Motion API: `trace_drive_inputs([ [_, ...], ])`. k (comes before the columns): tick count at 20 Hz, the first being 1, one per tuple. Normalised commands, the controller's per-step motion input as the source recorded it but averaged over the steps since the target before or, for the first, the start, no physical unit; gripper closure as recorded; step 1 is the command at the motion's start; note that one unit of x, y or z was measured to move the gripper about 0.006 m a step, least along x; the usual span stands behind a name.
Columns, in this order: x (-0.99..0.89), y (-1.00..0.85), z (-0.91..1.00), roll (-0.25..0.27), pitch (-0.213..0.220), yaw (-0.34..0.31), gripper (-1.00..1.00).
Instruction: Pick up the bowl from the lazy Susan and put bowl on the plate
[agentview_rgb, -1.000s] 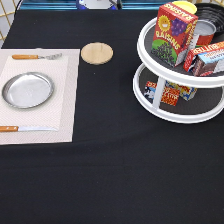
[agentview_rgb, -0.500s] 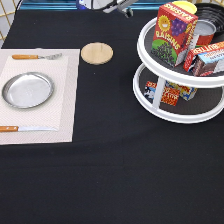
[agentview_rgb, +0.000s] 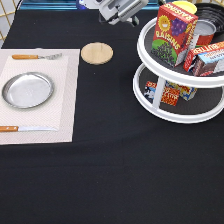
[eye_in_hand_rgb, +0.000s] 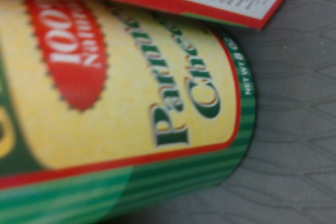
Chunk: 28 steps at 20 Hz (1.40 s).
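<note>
1. The robot's grey metal gripper (agentview_rgb: 121, 15) hangs at the exterior view's top edge. It is above the black-clothed counter (agentview_rgb: 110, 175) and just to the left of the upper tier of the large two-tier round white lazy Susan (agentview_rgb: 170, 116) with dark grey mats.
2. Whether its jaws are released or clenched cannot be told from this view. Nothing can be seen held in them.
3. The glossy black round bowl (agentview_rgb: 212, 9) sits on the upper tier, at the back, in the exterior view's top right corner. Only part of its dark rim shows, behind the boxes, and it is apart from the gripper.
4. In front of the bowl on the same tier stand a tall red cardboard raisin box (agentview_rgb: 172, 32) and a lower red butter box (agentview_rgb: 205, 57) lying to its right.
5. A small colourful carton (agentview_rgb: 162, 92) lies on the lower tier.
6. The wrist view is filled by a green and yellow round Parmesan cheese can (eye_in_hand_rgb: 127, 100) resting on the ribbed grey mat (eye_in_hand_rgb: 300, 150), with a red-edged box corner (eye_in_hand_rgb: 225, 10) close by.
7. The round shiny silver metal plate (agentview_rgb: 27, 90) lies bare on a pale rectangular placemat (agentview_rgb: 67, 100) at the exterior view's left, well apart from the turntable.
8. A wooden-handled fork (agentview_rgb: 37, 56) lies above the plate and a wooden-handled knife (agentview_rgb: 25, 128) below it, both on the placemat.
9. A small round tan wooden coaster (agentview_rgb: 97, 53) rests on the counter between the placemat and the turntable, below the gripper.
</note>
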Motion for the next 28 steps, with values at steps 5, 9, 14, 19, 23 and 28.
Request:
trace_drive_inputs([
  [5, 0.18, 0.03, -0.33, 0.003, -0.015, 0.0, -1.0],
  [9, 0.06, -0.01, -0.2, 0.002, -0.024, 0.001, -1.0],
  [14, 0.01, -0.01, -0.26, 0.0, -0.047, 0.01, -1.0],
  [19, 0.05, -0.02, -0.24, 0.0, -0.066, 0.022, -1.0],
  [23, 0.27, 0.0, -0.01, 0.0, -0.047, 0.033, -1.0],
  [28, 0.54, -0.08, 0.0, 0.0, -0.007, 0.007, -1.0],
])
